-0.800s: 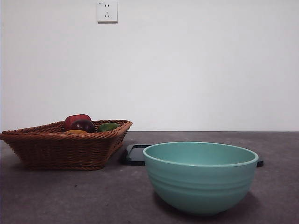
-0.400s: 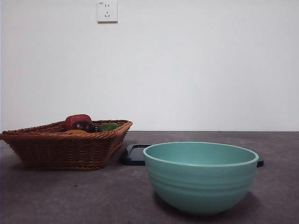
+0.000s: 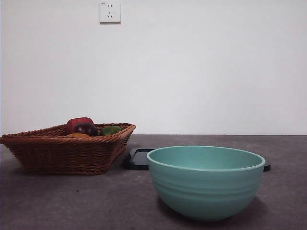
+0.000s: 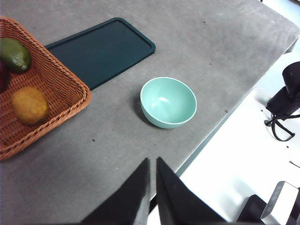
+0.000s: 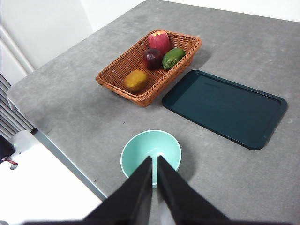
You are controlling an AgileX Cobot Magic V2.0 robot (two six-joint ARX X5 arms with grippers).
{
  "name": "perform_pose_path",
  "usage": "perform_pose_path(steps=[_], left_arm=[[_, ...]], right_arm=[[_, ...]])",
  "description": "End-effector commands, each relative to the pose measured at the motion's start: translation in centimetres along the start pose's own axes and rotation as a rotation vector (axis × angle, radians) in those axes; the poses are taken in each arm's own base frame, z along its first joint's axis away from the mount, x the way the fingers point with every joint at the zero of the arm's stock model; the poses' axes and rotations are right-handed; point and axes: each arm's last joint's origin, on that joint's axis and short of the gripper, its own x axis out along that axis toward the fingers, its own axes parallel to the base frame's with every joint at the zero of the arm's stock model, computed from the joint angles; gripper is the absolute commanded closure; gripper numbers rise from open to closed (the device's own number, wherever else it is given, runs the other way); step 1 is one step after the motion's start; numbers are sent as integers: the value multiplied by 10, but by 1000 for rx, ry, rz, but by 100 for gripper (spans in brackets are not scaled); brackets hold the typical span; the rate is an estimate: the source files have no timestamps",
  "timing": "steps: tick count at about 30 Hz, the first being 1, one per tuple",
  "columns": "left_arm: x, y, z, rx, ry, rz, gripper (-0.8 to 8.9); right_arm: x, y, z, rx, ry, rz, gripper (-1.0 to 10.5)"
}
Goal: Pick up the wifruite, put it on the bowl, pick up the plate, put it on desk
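Observation:
The wifruite (image 5: 136, 80), orange-brown and roundish, lies in a brown wicker basket (image 5: 117, 75); in the front view only a sliver of the wifruite (image 3: 77, 135) shows over the basket (image 3: 62, 153) rim. The mint-green bowl (image 3: 206, 182) stands empty on the desk (image 3: 72, 201), apart from the basket. The plate (image 5: 225, 108), a flat dark rectangular tray, lies on the desk behind the bowl. My left gripper (image 4: 152, 160) and right gripper (image 5: 154, 158) both hover high above the desk, shut and holding nothing. Neither shows in the front view.
A red apple (image 5: 159, 41), a dark purple fruit (image 5: 152, 58) and a green fruit (image 5: 173, 58) share the basket with the wifruite. The desk's front edge (image 4: 211, 136) runs close to the bowl (image 4: 168, 102). A wall socket (image 3: 110, 11) sits high on the back wall.

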Motion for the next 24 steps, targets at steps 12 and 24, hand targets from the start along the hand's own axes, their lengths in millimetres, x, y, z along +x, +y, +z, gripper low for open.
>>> perform_pose_path(steps=[12, 24], left_arm=[[17, 25, -14, -96, -87, 273, 795], [97, 90, -104, -108, -509, 710, 795]], right_arm=[[-4, 1, 3, 0, -25, 8, 939], [-4, 1, 3, 0, -25, 8, 939]])
